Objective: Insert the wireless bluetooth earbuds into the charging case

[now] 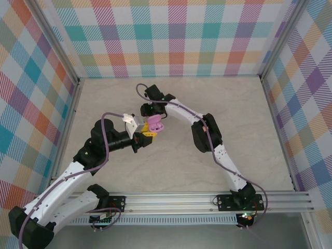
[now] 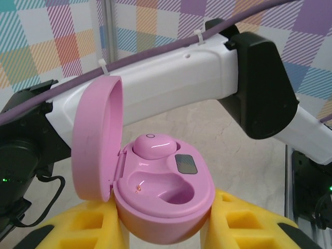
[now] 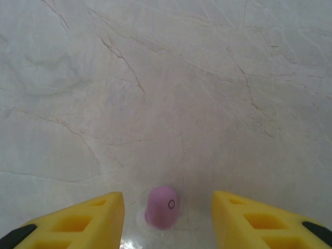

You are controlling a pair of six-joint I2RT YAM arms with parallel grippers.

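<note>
Left arm (image 1: 78, 161), white shells with black joints: reaches in from seven o'clock of the overhead view toward the middle of the pale marble-patterned table (image 1: 233, 104). Left gripper (image 1: 141, 139), blocky yellow plastic fingers: clenches on a rounded glossy pink plastic charging case (image 1: 154, 127), one finger pressed to each side of the base.

Seen from the left wrist, stands open, with the hinged pink lid (image 2: 96, 140) tipped up at nine o'clock. Cradles a seated earbud (image 2: 153, 147), glossy pink-purple and pebble-shaped, in the pocket at twelve o'clock of the tray. Shows a hollow second pocket (image 2: 176, 193) toward six o'clock and a small grey rectangular patch (image 2: 185, 164) at two o'clock.

Right arm (image 1: 207, 135), same white and black build: comes in from five o'clock of the overhead view, bends at the elbow and ends just at twelve o'clock of the case.

Right gripper (image 3: 167, 222), yellow fingers spread apart: hangs released above the marble surface, gripping nothing. Frames a loose earbud (image 3: 162, 206), pink-purple with a small ring mark, lying on the table at six o'clock of the right wrist view, between the two fingers and apart from both.
</note>
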